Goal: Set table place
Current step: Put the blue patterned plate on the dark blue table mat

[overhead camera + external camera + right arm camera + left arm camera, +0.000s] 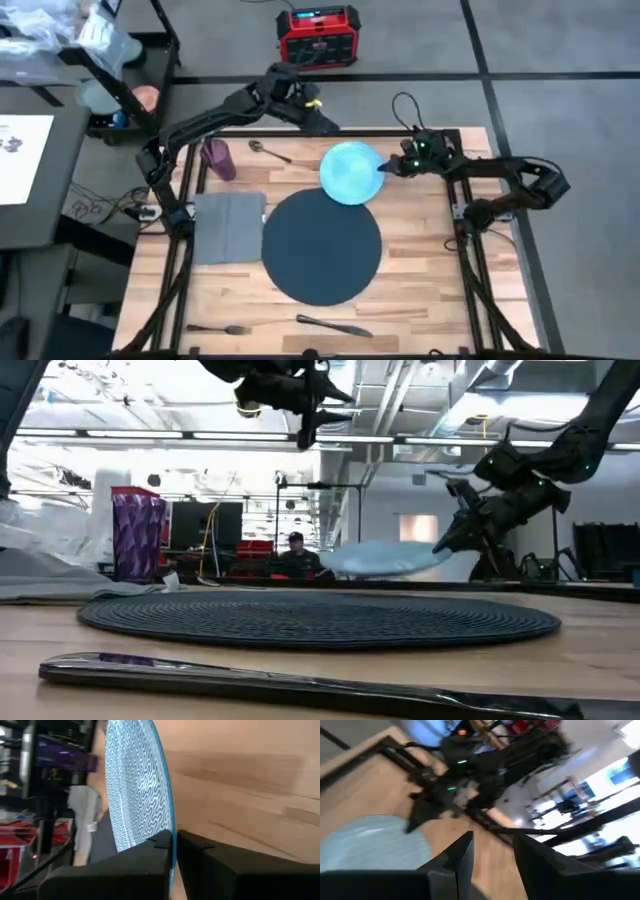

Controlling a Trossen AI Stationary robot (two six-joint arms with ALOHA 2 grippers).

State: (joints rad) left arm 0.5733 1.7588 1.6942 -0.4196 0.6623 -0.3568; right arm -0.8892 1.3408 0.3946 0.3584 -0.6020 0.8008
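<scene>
While the right gripper (384,168) pinches the rim of one light blue plate (350,172), its two fingers closed on the edge, the plate hangs lifted and slightly tilted above the wooden table (420,270), at the far edge of the round dark mat (321,245). From above, the plate overlaps the mat's far rim; the level view shows it clear of the mat, in the air. The mat itself lies flat at the middle of the table, with nothing on it.

Around the mat lie single items: one grey napkin (229,226) just beside its left edge, one purple cup (218,159) standing beyond the napkin, one spoon (268,151) near the far rail, one fork (217,329) and one knife (333,326) along the near edge.

Raised over the far rail next to the plate is the left gripper (318,108), holding nothing, its two fingers (455,857) parted with a gap between them.

Beyond the table, one red box (318,36) sits on the floor, and a person (294,556) shows in the room behind.
</scene>
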